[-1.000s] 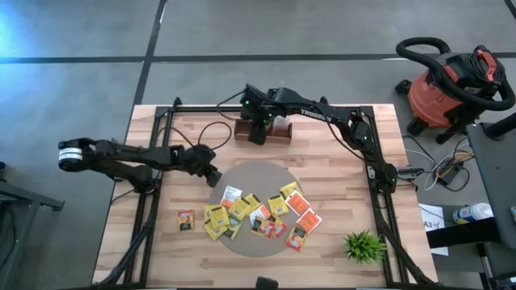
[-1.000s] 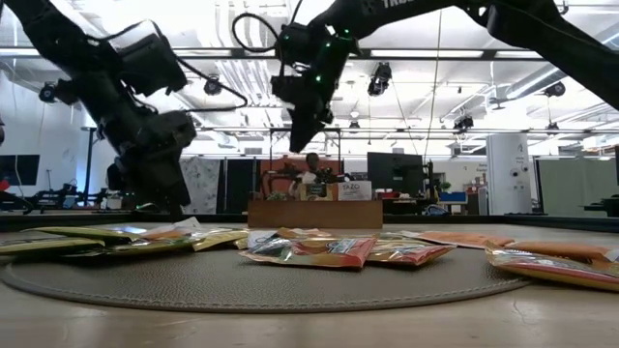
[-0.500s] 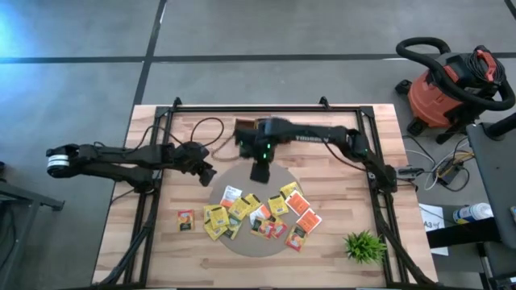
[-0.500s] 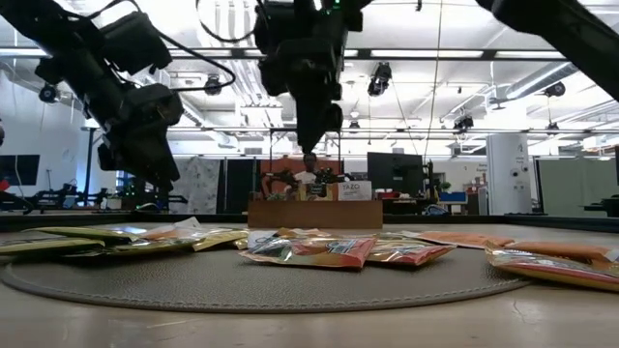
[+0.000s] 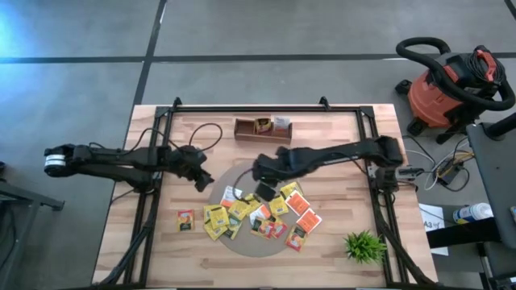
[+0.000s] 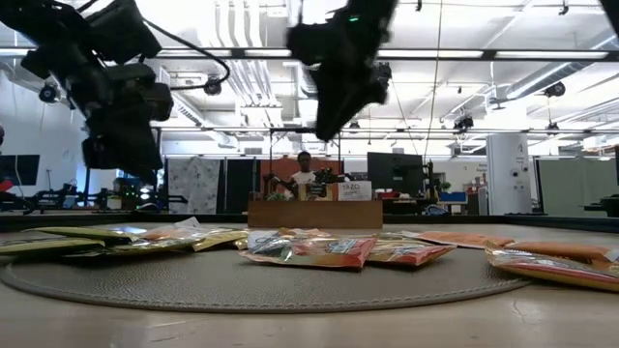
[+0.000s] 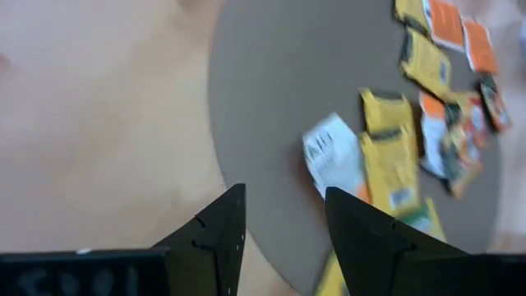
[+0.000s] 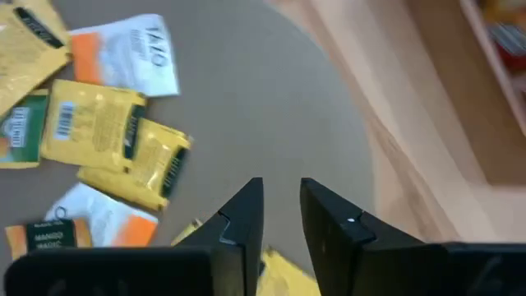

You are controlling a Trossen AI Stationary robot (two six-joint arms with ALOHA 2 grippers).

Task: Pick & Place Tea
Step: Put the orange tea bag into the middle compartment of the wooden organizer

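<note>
The right gripper point(image 5: 267, 190) hangs over the far part of the round mat point(image 5: 242, 173), just above the tea point(image 5: 250, 213). Its fingers point(image 8: 242, 218) stand a little apart with nothing between them, so it is empty, and it is closing. In the right wrist view bare mat lies past the fingertips, with a white packet point(image 8: 140, 51) and yellow ones just beside. From the low view the gripper looks well above the packets, not touching any.

The left gripper point(image 5: 201, 179) is moving at the mat's left edge. Its fingers point(image 7: 218, 234) are partly open and hold nothing; the left wrist view looks past them to a white packet point(image 7: 333, 160) and a row of yellow and orange ones.

Almost all the tea lies loose on the mat, some packets overlapping, mostly yellow with orange-red ones toward the right. One packet point(image 5: 186, 220) sits apart on the bare table point(image 5: 339, 234), left of the mat.

The tray point(image 5: 263, 130) stands at the table's far side, well apart from the pile. It shows a few packets already in its compartments, though I cannot count them.

By my judgement the task is in its early part: a few packets are placed, some twenty are left, and the next pick is under way.
</note>
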